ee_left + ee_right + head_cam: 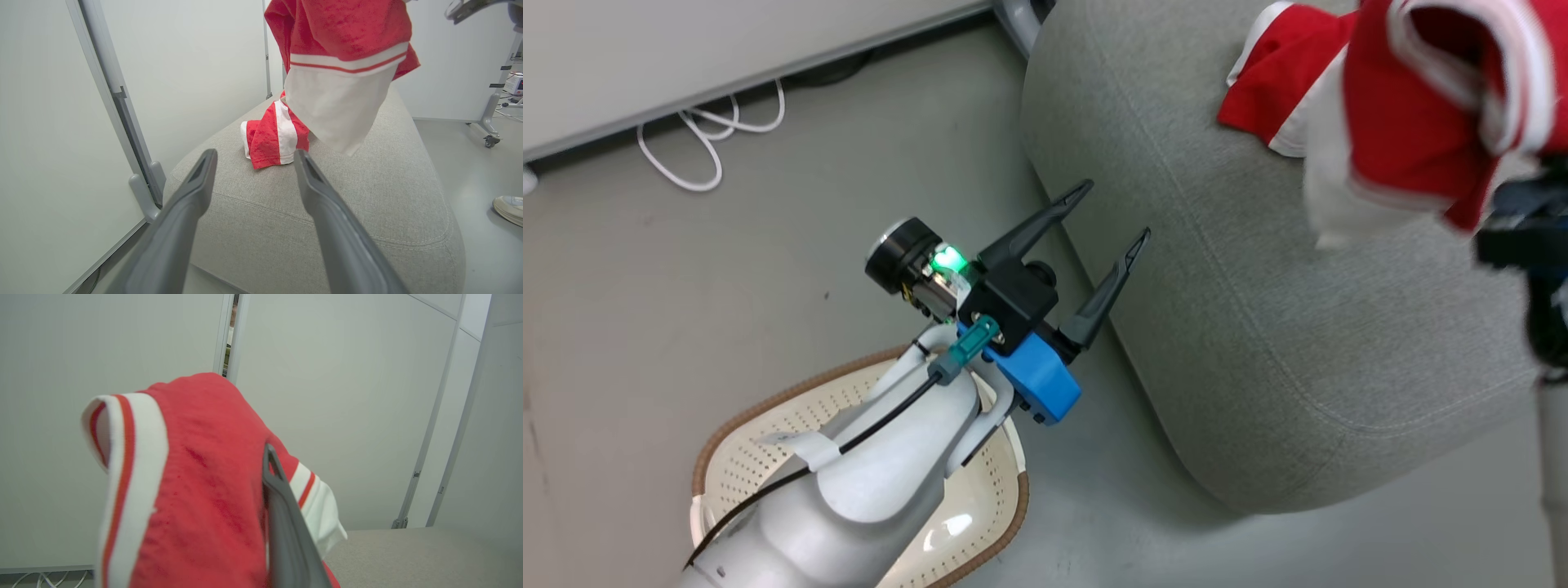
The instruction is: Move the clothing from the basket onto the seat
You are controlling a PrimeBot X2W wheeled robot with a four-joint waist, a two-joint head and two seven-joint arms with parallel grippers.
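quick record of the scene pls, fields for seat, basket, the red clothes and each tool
seat: light grey cushion
basket: on the floor beside the seat, partly hidden by the left forearm
lying garment: red and white, crumpled on the seat
held garment: red and white, hanging above the seat
right tool: shut on held garment
left tool: open, holding nothing, fingers toward the seat

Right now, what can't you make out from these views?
Oval cream-white perforated plastic basket: head view, pale left forearm covers much of its floor.
Right gripper: head view, blurred, cut by right edge; right wrist view, red-and-white fabric garment hides one finger, jaws' gap unclear.
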